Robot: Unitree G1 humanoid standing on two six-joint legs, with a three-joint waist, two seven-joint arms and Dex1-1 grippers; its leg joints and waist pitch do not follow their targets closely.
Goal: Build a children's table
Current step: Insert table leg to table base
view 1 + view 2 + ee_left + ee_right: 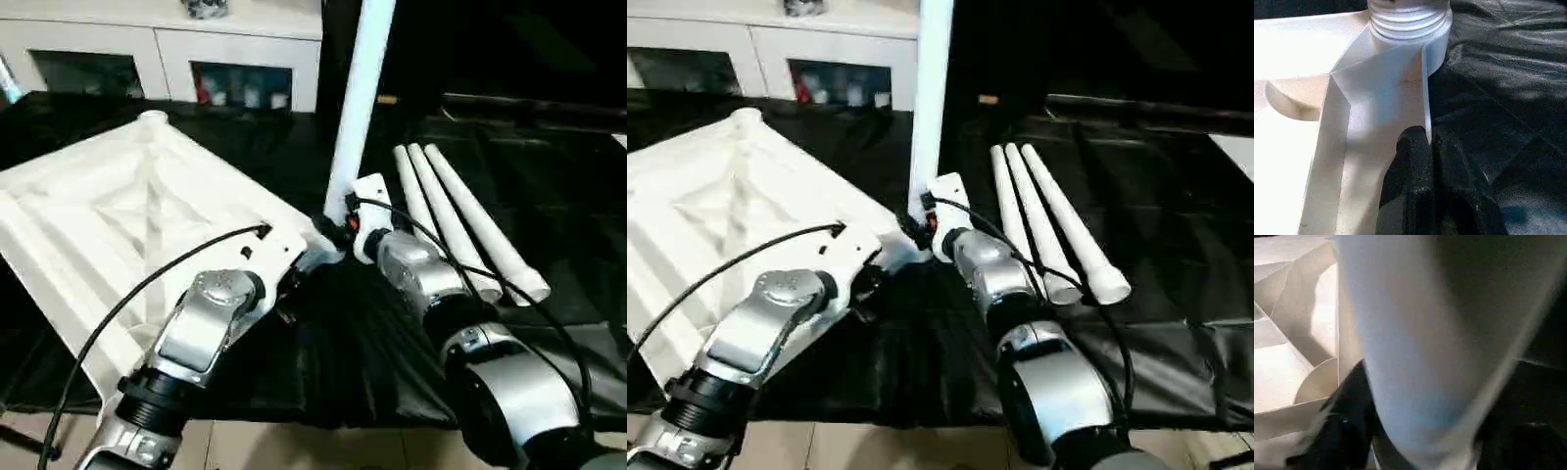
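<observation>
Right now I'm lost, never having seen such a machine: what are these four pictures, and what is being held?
It is a two-armed humanoid robot putting together a children's table. Two pictures come from cameras in its head, looking down over its silver forearms; the other two come from cameras on its wrists. On the black-covered surface lies the white tabletop, ribbed underside up. Three loose legs lie beside it. The left gripper is shut on the tabletop's edge rib near a corner socket. The right gripper is at the base of an upright leg standing in that corner.
</observation>
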